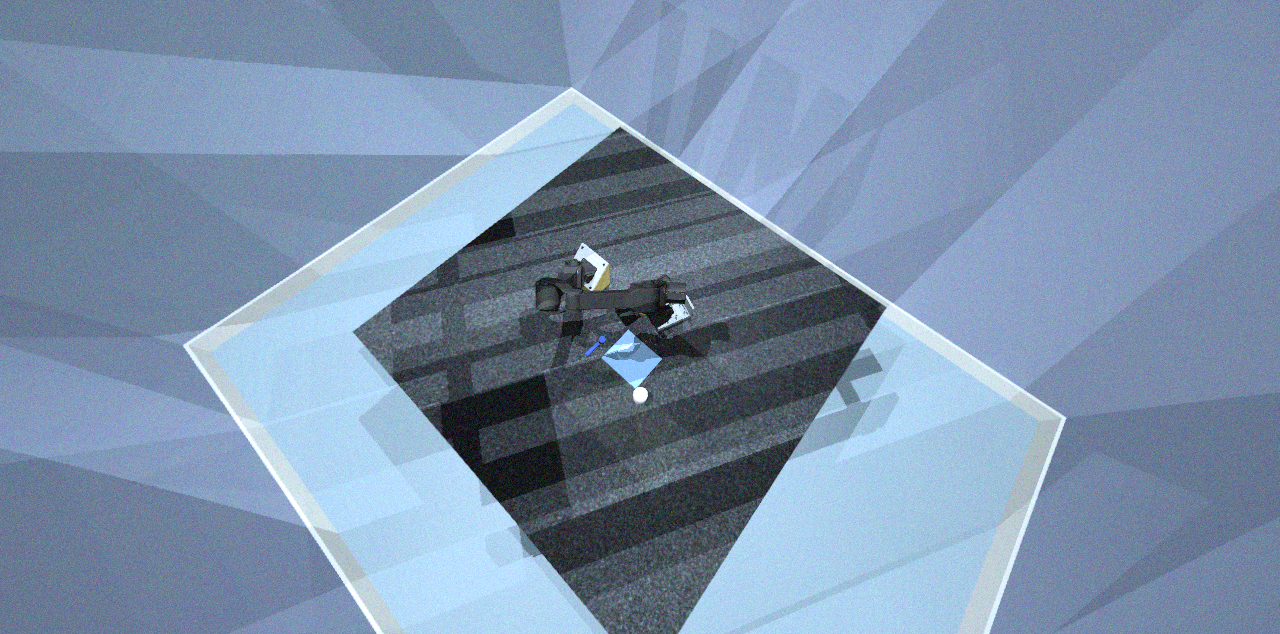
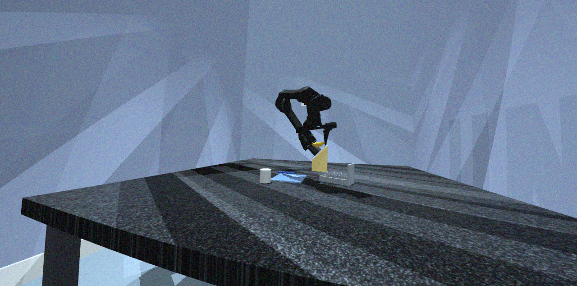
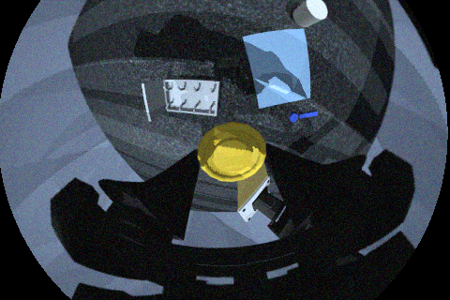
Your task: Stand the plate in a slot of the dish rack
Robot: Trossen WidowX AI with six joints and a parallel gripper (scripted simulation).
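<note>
The plate is yellow and round. It lies about level between the fingertips of my gripper, which is shut on its opposite edges and points down, with the plate well above the table. The dish rack is pale grey, with two rows of short upright pegs and a tall panel at one end. It stands on the table, below the gripper and off to its side, and holds no plate. In the top view the arm hides the plate and part of the rack.
A light blue square tray lies near the rack. A white cylinder stands at its corner. A small blue utensil lies beside it. The tan wedge supports the arm's base.
</note>
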